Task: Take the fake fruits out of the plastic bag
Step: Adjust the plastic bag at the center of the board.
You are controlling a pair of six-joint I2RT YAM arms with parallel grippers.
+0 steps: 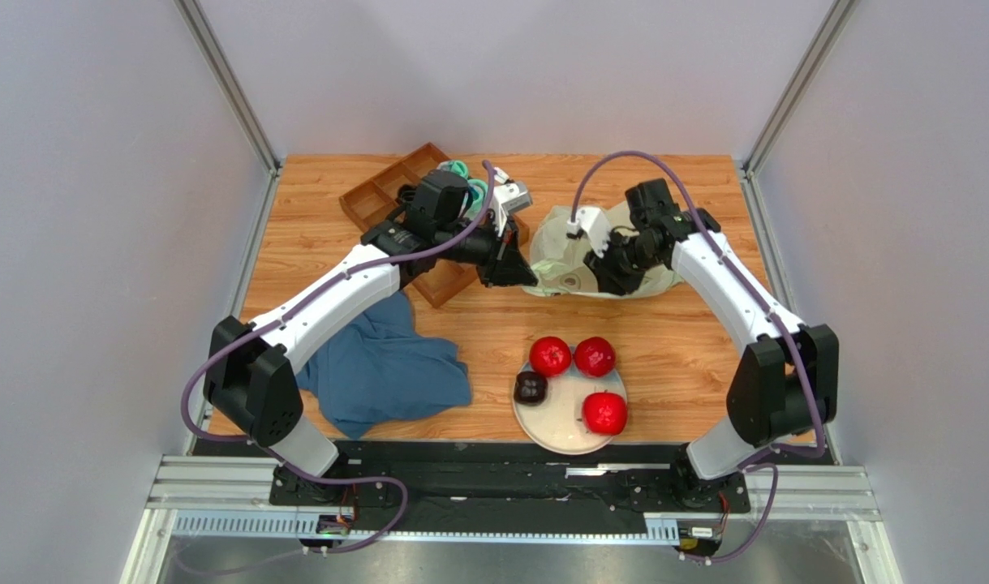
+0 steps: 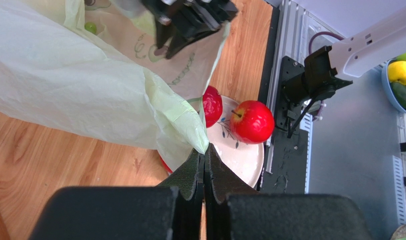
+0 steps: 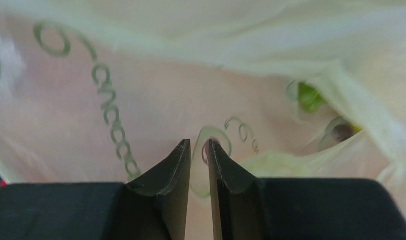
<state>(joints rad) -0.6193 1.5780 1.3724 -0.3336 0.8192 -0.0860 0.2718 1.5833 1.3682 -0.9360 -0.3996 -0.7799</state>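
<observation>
The longest piece of print you can make out is green lettering (image 3: 112,120) on the plastic bag (image 3: 140,60), running in a slanted line of rounded characters. It is too blurred to read, and from the left wrist it is equally illegible (image 2: 182,72).

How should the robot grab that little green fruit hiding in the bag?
Probably across its rounded sides, going in through the open mouth, the way the right gripper points. The green fruit sits deep in a fold of the bag, so reaching from outside would only catch plastic. The left gripper pinches the bag's edge, holding the mouth up.
</observation>
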